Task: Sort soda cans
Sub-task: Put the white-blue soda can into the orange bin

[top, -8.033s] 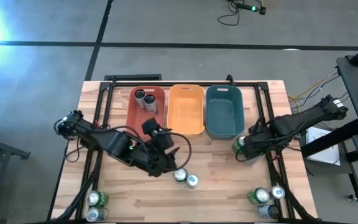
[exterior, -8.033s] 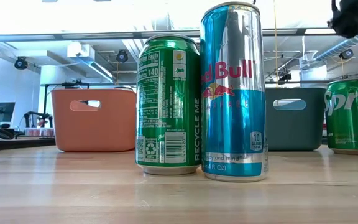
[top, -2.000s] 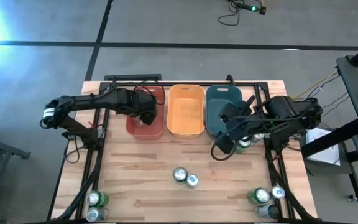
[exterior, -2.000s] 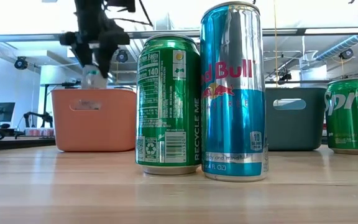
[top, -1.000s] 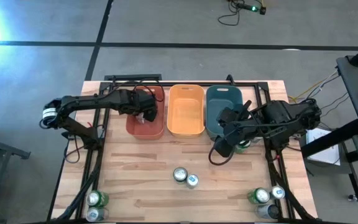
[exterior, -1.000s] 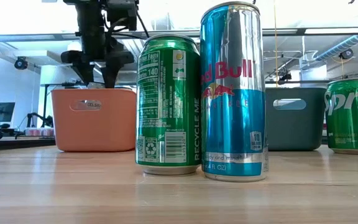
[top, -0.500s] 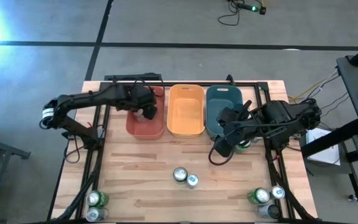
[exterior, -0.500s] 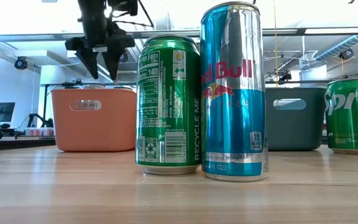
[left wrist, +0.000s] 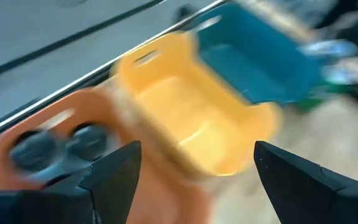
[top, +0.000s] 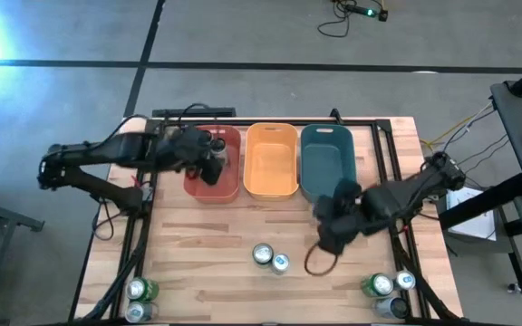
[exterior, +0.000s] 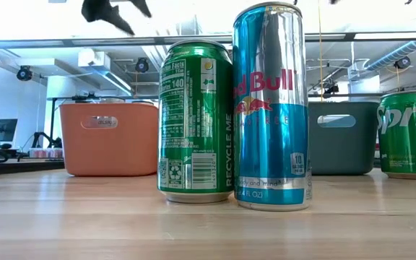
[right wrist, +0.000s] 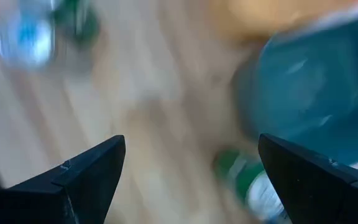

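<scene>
High view, tubs: a red tub (top: 198,181), a yellow tub (top: 271,186) and a teal tub (top: 326,138) stand side by side at the table's (top: 198,263) far edge.
High view, left gripper (top: 208,156): over the red tub, above two dark cans (top: 216,145) standing inside it.
High view, right gripper (top: 332,228): over bare wood just in front of the teal tub.
High view, loose cans: a pair at centre front (top: 271,259), clusters at the front left corner (top: 140,299) and front right corner (top: 388,292).
Low view: a green can (exterior: 196,121) and a taller blue Red Bull can (exterior: 272,108) stand touching in the foreground; a Sprite can (exterior: 409,133) at the right edge.
Left wrist view: fingers (left wrist: 114,174) spread wide, nothing between them.
Right wrist view: fingers (right wrist: 92,171) parted and empty; a green can (right wrist: 250,180) beside the teal tub.
</scene>
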Robot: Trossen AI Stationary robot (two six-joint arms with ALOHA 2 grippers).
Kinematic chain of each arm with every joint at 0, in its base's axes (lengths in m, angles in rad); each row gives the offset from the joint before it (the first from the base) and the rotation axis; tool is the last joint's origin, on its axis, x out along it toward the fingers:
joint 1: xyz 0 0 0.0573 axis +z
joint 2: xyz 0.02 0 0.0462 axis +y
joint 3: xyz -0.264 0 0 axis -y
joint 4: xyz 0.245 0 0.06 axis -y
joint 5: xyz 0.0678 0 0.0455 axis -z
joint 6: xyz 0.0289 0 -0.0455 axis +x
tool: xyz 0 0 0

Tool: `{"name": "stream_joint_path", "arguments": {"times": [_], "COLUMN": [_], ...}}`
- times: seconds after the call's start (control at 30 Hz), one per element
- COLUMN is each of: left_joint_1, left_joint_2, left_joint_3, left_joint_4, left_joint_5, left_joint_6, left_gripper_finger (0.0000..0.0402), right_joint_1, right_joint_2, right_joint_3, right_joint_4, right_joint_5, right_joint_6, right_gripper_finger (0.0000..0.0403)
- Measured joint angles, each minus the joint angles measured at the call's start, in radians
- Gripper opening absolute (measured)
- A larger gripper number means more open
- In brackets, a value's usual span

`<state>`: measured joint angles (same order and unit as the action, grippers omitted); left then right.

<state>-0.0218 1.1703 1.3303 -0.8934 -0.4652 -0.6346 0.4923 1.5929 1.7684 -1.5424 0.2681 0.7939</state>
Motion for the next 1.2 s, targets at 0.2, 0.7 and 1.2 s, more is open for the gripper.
{"name": "stream_joint_path", "arguments": {"times": [0.2,0.7,1.2], "left_joint_1": [-0.167,-0.327,-0.329], "left_joint_2": [-0.073,-0.015,0.041], "left_joint_3": [-0.127,-0.251,-0.245], "left_joint_4": [0.272,0.694,0.785], "left_joint_5": [0.003,0.003,0.004], "left_joint_6": [0.111,0.256,0.346], "left_gripper_finger": [0.0295,0.0295,0.0295], "right_joint_1": [0.084,0.307,0.405], "right_joint_2": [-0.004,-0.031,-0.033], "right_joint_3": [-0.143,-0.156,-0.334], "right_joint_4": [-0.027,0.067,0.379], "right_joint_5": [-0.272,-0.639,-0.722], "right_joint_6": [0.401,1.114,1.315], "right_gripper_finger": [0.0364,0.0364,0.0364]}}
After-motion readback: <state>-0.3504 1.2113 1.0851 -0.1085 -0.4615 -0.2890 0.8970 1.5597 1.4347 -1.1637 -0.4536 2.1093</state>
